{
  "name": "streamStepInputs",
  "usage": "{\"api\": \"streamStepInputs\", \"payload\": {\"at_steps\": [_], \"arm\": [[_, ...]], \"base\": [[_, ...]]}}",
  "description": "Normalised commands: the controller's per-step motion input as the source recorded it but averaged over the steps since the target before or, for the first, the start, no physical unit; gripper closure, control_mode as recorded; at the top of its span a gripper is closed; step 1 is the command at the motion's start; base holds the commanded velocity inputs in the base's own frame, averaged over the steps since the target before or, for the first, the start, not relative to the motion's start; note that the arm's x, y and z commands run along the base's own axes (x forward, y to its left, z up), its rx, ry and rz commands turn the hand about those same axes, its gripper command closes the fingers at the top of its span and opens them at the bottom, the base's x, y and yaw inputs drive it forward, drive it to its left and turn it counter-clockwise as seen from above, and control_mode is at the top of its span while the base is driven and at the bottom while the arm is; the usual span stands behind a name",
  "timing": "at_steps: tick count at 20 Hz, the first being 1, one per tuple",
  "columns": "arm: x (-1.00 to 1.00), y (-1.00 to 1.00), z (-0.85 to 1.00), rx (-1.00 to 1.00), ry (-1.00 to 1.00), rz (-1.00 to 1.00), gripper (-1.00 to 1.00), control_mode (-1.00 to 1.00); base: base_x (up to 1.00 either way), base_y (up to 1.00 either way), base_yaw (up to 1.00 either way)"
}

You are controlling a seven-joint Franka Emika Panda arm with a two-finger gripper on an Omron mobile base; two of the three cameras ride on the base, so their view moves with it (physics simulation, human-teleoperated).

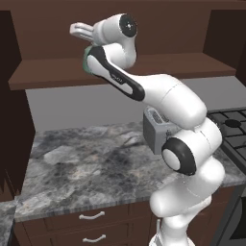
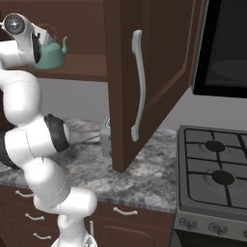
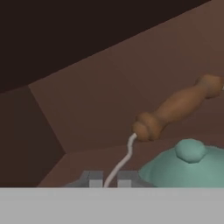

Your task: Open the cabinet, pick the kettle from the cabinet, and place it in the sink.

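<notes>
The cabinet stands open, its door point(image 2: 149, 72) swung out toward me with a long silver bar handle point(image 2: 138, 87). On the cabinet shelf point(image 1: 57, 74) is the teal kettle point(image 2: 50, 57), also seen as the rounded lid and knob point(image 3: 189, 151) in the hand view. My gripper point(image 3: 109, 178) reaches into the cabinet and is shut on the kettle's thin wire handle point(image 3: 127, 155), just below its brown wooden grip point(image 3: 175, 109). From the left base view my gripper point(image 1: 77, 30) points left above a sliver of the kettle point(image 1: 86, 62). The sink is out of view.
A grey toaster point(image 1: 156, 129) stands on the marbled counter point(image 1: 86, 163) below the cabinet, behind my arm. A gas stove point(image 2: 217, 169) lies to the right, with a black microwave point(image 2: 226, 48) above it. Drawers with curved pulls point(image 1: 91, 216) run under the counter.
</notes>
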Motion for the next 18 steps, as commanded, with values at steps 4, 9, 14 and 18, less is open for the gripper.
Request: {"api": "streamStepInputs", "payload": {"at_steps": [4,9,14,18], "arm": [[-0.50,-0.12,0.00,0.12,-0.04,0.00,1.00,-1.00],[-0.54,-0.12,0.05,0.11,0.00,0.00,1.00,-1.00],[-0.56,-0.14,0.10,0.04,0.00,-0.01,1.00,-1.00],[-0.58,-0.15,0.09,0.01,0.00,0.00,1.00,-1.00]], "base": [[0.00,0.00,0.00],[0.00,0.00,0.00],[0.00,0.00,0.00],[0.00,0.00,0.00]]}}
